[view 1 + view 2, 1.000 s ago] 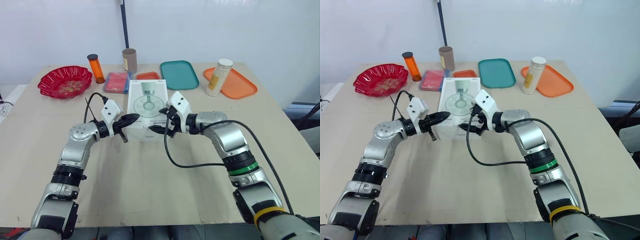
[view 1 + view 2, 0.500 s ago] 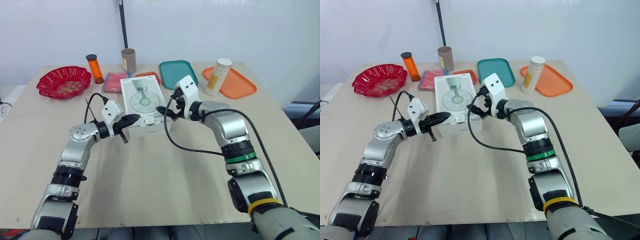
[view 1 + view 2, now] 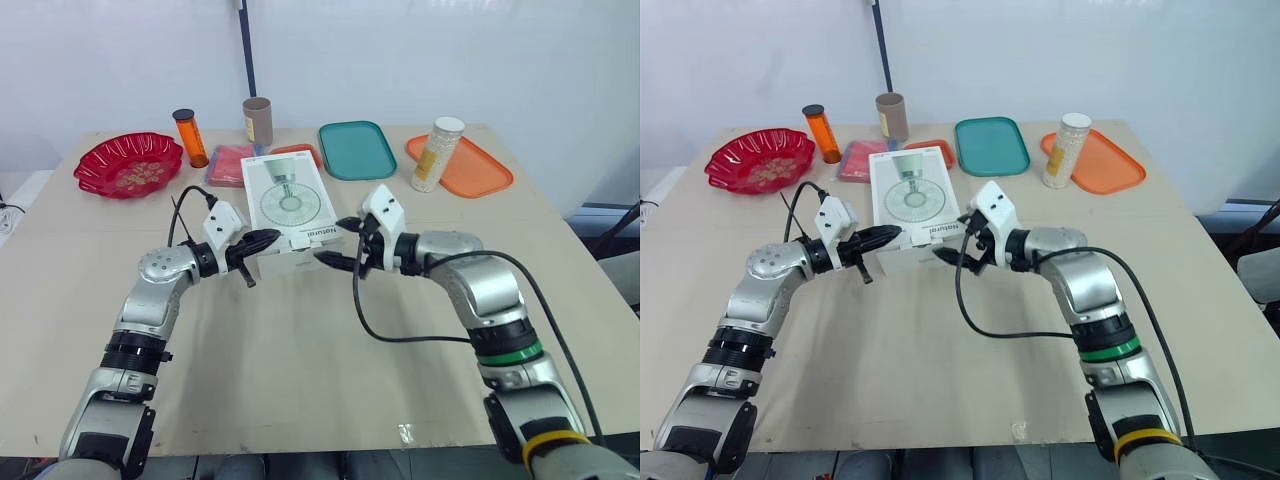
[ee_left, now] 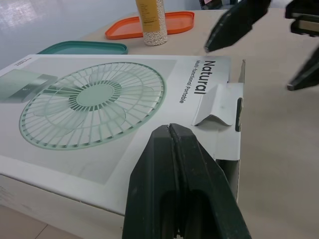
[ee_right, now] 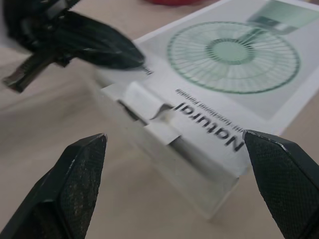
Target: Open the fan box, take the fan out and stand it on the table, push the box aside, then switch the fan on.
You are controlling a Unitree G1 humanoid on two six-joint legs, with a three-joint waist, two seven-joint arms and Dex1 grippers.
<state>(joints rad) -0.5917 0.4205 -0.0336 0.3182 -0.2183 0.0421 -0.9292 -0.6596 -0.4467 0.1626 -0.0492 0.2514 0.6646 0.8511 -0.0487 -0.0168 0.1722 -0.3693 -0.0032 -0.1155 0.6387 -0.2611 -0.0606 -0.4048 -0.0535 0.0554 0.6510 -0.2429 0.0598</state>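
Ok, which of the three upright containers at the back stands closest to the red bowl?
The orange bottle with the dark cap, right beside the red bowl. The brown tube stands farther right, the white-filled bottle by the orange tray.

From the fan box [image 3: 288, 200], the desk [image 3: 300, 350] lies bare at 3, 6 and 9 o'clock. At 12 o'clock a pink packet [image 3: 232, 163], a small orange tray [image 3: 297, 151] and a teal tray [image 3: 357, 150] crowd its far edge. The left pincer [image 3: 268, 239], fingers pressed together, blocks its 7 o'clock corner. The right pincer [image 3: 332, 241], fingers spread, blocks 5 o'clock.
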